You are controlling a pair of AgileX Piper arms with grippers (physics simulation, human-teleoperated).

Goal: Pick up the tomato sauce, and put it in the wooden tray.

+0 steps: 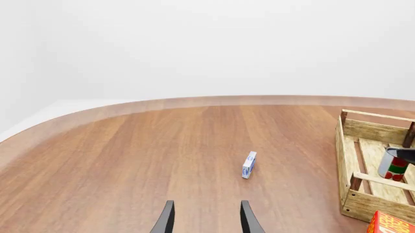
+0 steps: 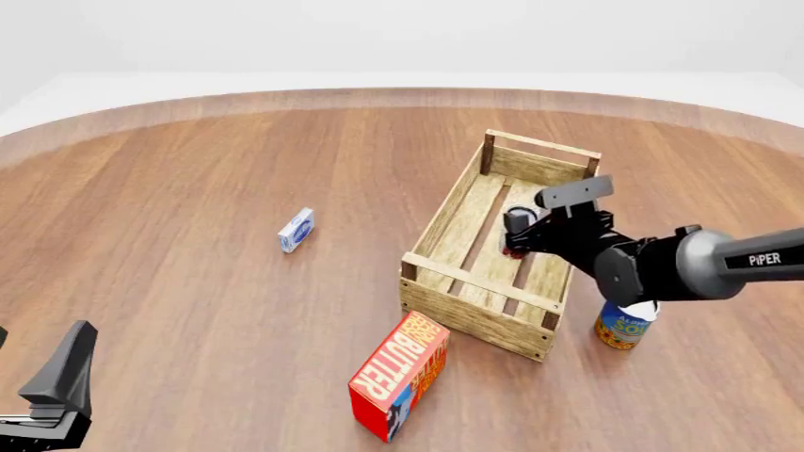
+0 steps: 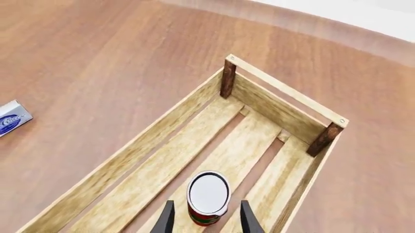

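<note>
Wooden tabletop [image 2: 188, 188]: right fingers [image 3: 204, 218] flank the rigid, slick tomato sauce [image 3: 208, 196] mid-body over the wooden tray [image 3: 272, 92]; grip unclear; left fingers [image 1: 206, 218] apart at 7 o'clock

wooden tray [image 3: 272, 99]: rough slatted wood | tomato sauce [image 3: 208, 193]: smooth silver top

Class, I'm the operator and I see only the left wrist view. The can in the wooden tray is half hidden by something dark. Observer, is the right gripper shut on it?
Observer: No. In the right wrist view the right gripper is open, with a gap between each finger and the tomato sauce.
Operator: Is the can upright?
Observer: Yes, silver top up, over the slatted floor of the wooden tray.
Operator: Is there anything on the tray's other side?
Observer: A blue and yellow can stands outside its right wall, partly hidden by the right arm.
</note>
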